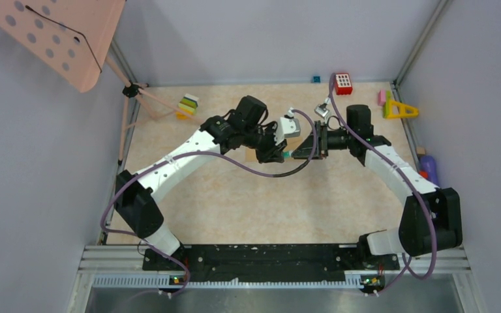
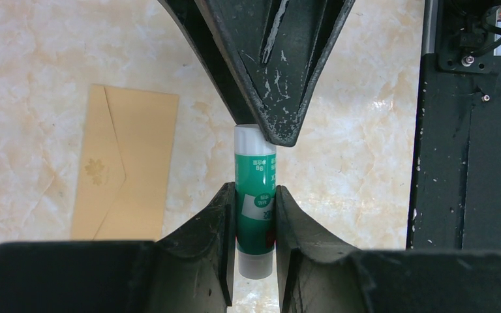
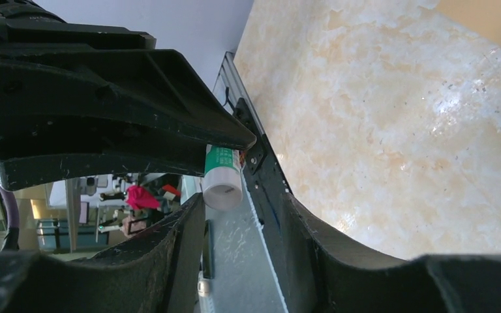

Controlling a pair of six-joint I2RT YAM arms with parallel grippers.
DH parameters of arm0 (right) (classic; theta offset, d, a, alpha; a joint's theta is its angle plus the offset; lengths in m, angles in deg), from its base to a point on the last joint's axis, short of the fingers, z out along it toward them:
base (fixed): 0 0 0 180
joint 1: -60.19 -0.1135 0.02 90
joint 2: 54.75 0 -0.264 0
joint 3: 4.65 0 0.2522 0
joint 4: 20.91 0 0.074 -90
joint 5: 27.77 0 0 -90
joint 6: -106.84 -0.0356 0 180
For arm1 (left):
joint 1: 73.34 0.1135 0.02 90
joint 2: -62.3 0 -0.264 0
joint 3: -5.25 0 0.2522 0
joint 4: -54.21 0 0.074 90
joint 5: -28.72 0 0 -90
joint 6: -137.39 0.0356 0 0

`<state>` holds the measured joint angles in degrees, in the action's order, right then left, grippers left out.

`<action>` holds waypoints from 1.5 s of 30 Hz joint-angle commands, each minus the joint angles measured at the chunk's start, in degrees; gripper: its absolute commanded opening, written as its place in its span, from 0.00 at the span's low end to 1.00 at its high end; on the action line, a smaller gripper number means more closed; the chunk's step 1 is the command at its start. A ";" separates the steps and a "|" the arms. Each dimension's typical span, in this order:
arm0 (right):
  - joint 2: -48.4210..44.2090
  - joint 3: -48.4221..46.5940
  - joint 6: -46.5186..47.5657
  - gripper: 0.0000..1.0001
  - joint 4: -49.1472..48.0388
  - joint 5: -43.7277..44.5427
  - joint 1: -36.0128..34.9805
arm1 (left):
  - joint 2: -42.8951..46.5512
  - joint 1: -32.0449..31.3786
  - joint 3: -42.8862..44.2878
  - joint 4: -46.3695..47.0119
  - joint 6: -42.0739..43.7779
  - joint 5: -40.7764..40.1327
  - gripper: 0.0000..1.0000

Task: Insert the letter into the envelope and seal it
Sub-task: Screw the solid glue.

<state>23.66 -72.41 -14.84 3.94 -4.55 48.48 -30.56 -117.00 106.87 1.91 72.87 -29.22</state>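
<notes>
Tabletop: envelope flat; left gripper clamps glue stick; right gripper half-closed round cap, grip unclear.

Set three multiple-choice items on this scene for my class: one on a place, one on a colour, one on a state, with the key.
1. Where is the envelope? A propped on a wall; B flat on the table; C inside a box.
2. The glue stick label is: A green; B red; C blue.
3. The left gripper is: A wide open; B shut on the glue stick; C out of view.
Key: 1 B, it lies on the marbled table; 2 A, a green band shows; 3 B, both fingers press its sides.
</notes>
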 commanded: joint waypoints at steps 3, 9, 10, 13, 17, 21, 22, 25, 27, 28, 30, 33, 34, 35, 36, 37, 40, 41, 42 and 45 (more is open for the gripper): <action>0.80 -0.44 -1.78 0.42 -3.59 -1.12 0.24 | 0.01 -0.59 0.86 1.72 0.78 0.72 0.00; 1.13 -0.74 -4.01 0.40 -5.60 -1.14 0.17 | -0.30 -0.81 0.92 1.53 1.06 0.60 0.00; 1.20 -0.78 -4.00 0.38 -5.64 -1.16 0.16 | -0.30 -0.88 0.96 1.54 1.07 0.56 0.00; 1.17 -0.66 -3.48 0.27 -5.34 -1.28 -0.01 | -0.37 -0.90 0.87 1.48 1.12 0.46 0.00; 0.51 -0.94 -0.79 0.15 -3.46 -1.15 -0.08 | -0.37 -0.90 0.81 1.33 1.08 1.18 0.00; -0.32 -4.07 11.04 0.14 4.62 -0.55 -1.06 | -1.14 -0.74 0.93 0.59 0.22 5.93 0.00; -0.74 -4.65 14.90 0.14 6.65 -0.20 -1.53 | -1.80 -0.69 1.29 -0.28 0.07 8.14 0.00; -3.37 -5.07 25.41 0.14 9.34 0.88 -2.50 | -3.88 -0.40 3.09 -3.40 0.33 15.22 0.00; -5.72 -4.58 33.24 0.14 10.11 1.17 -2.86 | -5.04 -0.08 4.41 -5.36 0.35 20.04 0.00; -7.10 -4.16 37.48 0.14 10.65 1.17 -3.18 | -5.54 0.19 4.90 -6.07 0.36 23.13 0.00; -10.62 -3.13 49.24 0.14 12.51 2.40 -4.22 | -6.42 0.69 5.79 -7.55 0.33 27.41 0.00; -16.55 0.21 61.12 0.17 12.69 5.83 -6.54 | -7.42 1.47 6.53 -9.02 0.30 33.01 0.01; -17.31 0.31 64.10 0.19 13.92 5.59 -6.78 | -7.61 1.79 6.54 -9.16 0.13 34.92 0.01; -17.08 -0.15 65.14 0.23 15.17 5.52 -6.78 | -7.84 2.23 6.58 -9.20 -0.20 36.59 0.01; -16.84 -0.55 65.09 0.27 15.66 5.84 -6.81 | -7.97 2.52 6.74 -9.19 -0.41 37.78 0.02; -16.83 -0.69 63.96 0.32 15.37 6.22 -6.84 | -8.04 2.78 6.92 -9.07 -0.64 38.18 0.02; -17.56 -0.80 54.06 0.54 12.44 8.11 -6.71 | -7.54 2.95 7.57 -8.53 -0.93 34.68 0.02; -17.50 -1.51 50.73 0.60 12.31 8.68 -6.53 | -6.95 2.93 7.48 -7.95 -0.99 32.71 0.02; -17.27 -2.46 47.13 0.64 12.30 8.62 -6.19 | -6.29 2.96 7.09 -7.19 -0.96 30.43 0.02; -15.07 -4.90 37.17 0.71 12.10 1.99 -2.19 | -3.50 2.96 4.76 -4.08 -1.32 24.63 0.02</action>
<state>6.74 -72.74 34.67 18.76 2.55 42.60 -38.43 -114.23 111.83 -6.16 72.04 0.17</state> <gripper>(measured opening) 0.682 0.277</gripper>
